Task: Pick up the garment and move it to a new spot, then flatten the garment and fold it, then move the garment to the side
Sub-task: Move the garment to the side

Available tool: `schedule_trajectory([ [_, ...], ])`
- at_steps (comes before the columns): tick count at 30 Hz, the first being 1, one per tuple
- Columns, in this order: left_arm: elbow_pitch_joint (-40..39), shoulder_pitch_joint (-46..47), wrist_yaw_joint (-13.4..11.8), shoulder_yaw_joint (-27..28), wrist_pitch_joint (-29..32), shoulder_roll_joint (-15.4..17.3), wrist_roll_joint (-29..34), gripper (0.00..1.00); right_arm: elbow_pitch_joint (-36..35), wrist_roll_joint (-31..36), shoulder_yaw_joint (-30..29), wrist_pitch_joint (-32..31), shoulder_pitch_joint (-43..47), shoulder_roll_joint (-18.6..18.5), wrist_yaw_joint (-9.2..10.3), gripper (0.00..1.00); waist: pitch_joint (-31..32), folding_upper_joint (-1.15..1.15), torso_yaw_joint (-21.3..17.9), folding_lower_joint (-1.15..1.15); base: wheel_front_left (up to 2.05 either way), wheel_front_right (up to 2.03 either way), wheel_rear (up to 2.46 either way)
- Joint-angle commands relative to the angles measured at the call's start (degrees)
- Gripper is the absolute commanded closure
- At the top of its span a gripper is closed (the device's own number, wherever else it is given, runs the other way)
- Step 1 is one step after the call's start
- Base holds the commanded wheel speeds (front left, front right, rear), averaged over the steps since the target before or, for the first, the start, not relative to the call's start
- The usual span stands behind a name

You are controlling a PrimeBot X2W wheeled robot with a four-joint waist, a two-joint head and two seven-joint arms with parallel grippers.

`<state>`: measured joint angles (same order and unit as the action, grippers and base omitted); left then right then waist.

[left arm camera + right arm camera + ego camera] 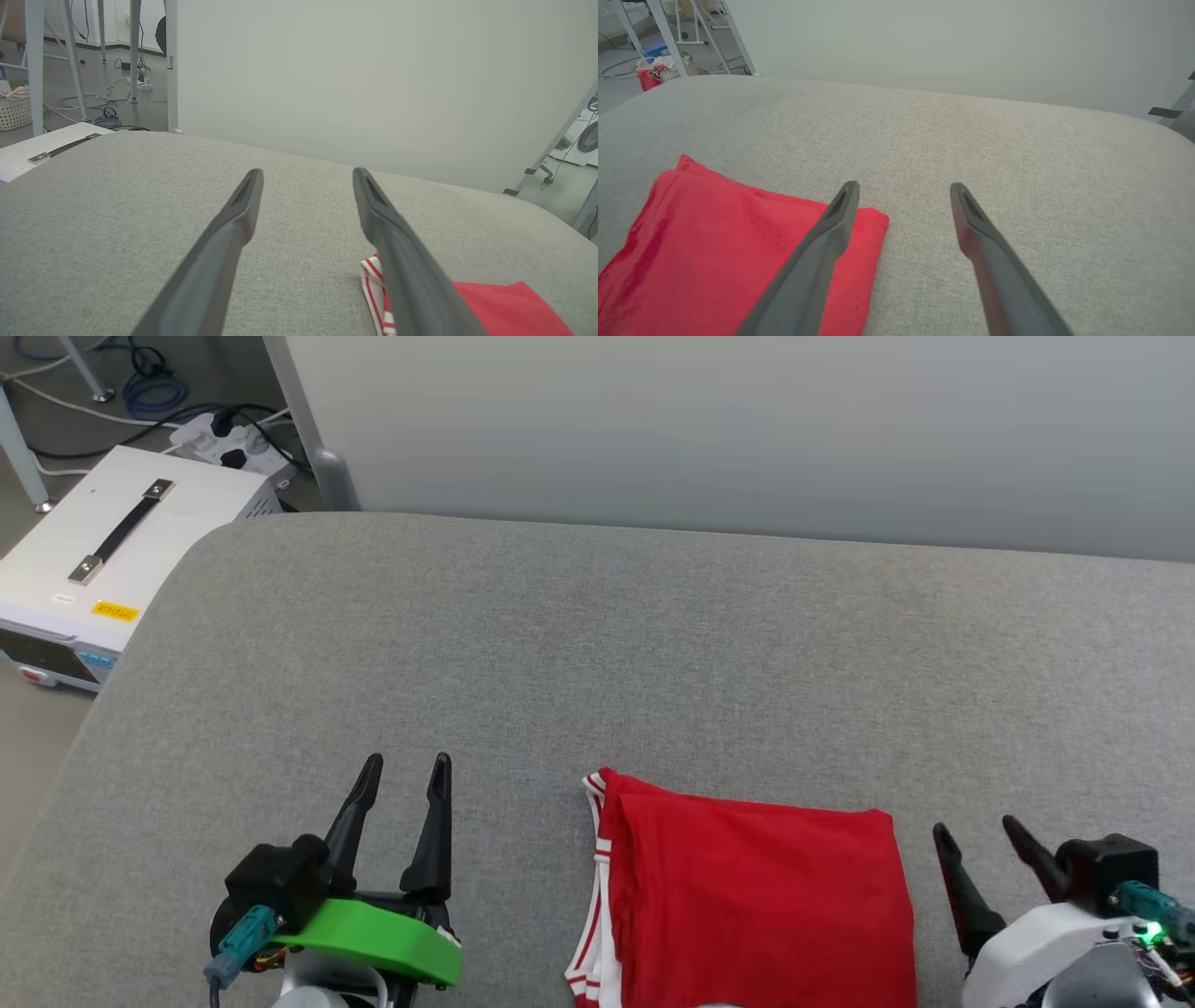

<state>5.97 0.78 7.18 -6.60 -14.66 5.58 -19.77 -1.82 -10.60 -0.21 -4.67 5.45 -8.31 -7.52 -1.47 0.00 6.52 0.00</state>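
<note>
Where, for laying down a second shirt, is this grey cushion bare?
Bare: the whole far stretch of the grey fabric surface, from the pale back panel to the folded red garment, plus a strip between it and the left gripper. Crowded: the near edge, where the right gripper flanks the garment.

garment (756,896) on table (597,644), box (112,551) to left

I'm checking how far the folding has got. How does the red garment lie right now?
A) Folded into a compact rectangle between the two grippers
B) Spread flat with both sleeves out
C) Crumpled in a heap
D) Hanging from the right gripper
A: the garment lies folded on the grey surface, with the open left gripper and the open right gripper on either side, neither holding it.
</note>
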Motion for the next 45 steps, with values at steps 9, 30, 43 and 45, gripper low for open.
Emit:
schedule_trajectory([
  [9, 0.16, 1.77, 0.30, -0.78, -0.34, 0.23, -0.67, 0.00, 5.21, -3.30, 2.52, -16.69, -1.75, 0.30, 0.03, 0.00, -3.70, 0.00, 2.62, 0.00, 0.00, 0.00, 0.00],
  [30, 0.90, 3.93, 0.31, -1.27, -0.34, 0.46, -1.01, 0.00, 10.76, -8.39, 8.36, -25.31, -5.03, 0.19, 0.03, 1.00, -6.51, 0.00, 4.18, 0.00, 0.00, 0.00, 0.00],
  [43, 0.34, 2.78, 0.31, -3.58, -0.34, 1.59, -0.57, 0.00, 3.86, -0.96, 15.00, -21.07, -9.64, -12.40, 0.03, 1.00, -3.64, 0.00, -4.26, 0.00, 0.00, 0.00, 0.00],
  [45, -0.41, 2.72, 0.31, -4.85, -0.34, 1.70, -0.37, 0.00, 1.53, -0.27, 17.98, -22.43, -11.42, -17.91, 0.03, 1.00, -3.76, 0.00, -7.65, 0.00, 0.00, 0.00, 0.00],
])
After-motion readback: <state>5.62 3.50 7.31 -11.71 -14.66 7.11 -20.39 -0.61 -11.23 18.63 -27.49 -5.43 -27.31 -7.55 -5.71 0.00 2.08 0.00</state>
